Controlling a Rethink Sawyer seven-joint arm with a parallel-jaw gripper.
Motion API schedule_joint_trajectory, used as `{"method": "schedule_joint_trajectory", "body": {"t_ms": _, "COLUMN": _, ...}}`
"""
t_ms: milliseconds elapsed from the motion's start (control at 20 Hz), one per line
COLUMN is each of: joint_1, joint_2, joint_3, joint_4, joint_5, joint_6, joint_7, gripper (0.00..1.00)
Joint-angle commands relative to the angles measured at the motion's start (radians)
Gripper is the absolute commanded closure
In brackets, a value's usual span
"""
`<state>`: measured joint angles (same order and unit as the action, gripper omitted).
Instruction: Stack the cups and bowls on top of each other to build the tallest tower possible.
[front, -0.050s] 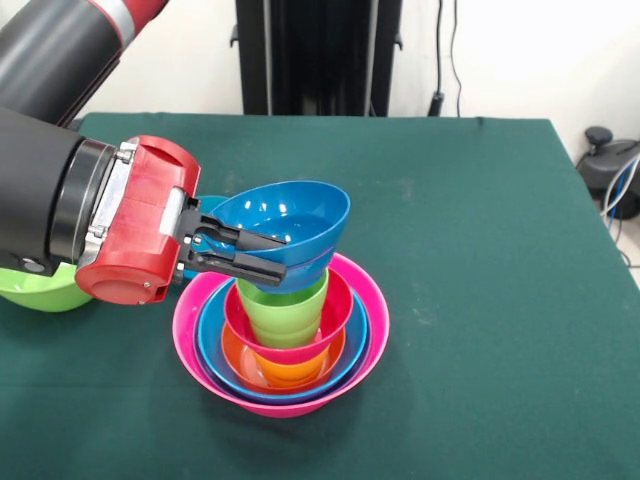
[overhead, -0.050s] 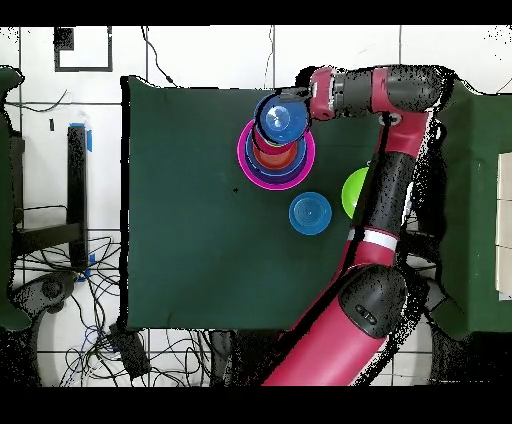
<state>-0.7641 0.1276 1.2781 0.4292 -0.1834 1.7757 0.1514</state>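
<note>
Centrally, the tower (front, -0.050s: 281, 345) is shown on the green table (front, -0.050s: 480, 250). A tilted dark blue bowl (front, -0.050s: 285, 232) is pinched at its rim by the gripper (front, -0.050s: 262, 255), atop the lime green cup (front, -0.050s: 284, 312) nested within the big pink bowl (front, -0.050s: 372, 330).

Hand (front, -0.050s: 262, 254) horiz., fingers pinched shut.

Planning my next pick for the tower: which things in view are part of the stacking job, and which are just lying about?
Part of the job:
- nested tower, big pink bowl outermost
- blue bowl, tilted, gripped at its rim by the hand
- lime green cup under it
- loose sky blue bowl
- loose lime green bowl

Lying about:
- floor cables
- black stand
</note>
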Motion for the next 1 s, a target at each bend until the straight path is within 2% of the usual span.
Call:
{"method": "schedule_joint_trajectory", "body": {"t_ms": 50, "joint_1": 0.045, "joint_2": 0.042, "joint_3": 0.033, "joint_4": -0.036, "joint_5": -0.060, "joint_6": 0.077, "joint_7": -0.183, "gripper": 1.00}}
{"method": "schedule_joint_trajectory", "body": {"t_ms": 1000, "joint_1": 0.034, "joint_2": 0.081, "joint_3": 0.083, "joint_4": -0.056, "joint_5": -0.109, "joint_6": 0.095, "joint_7": -0.187, "gripper": 1.00}}
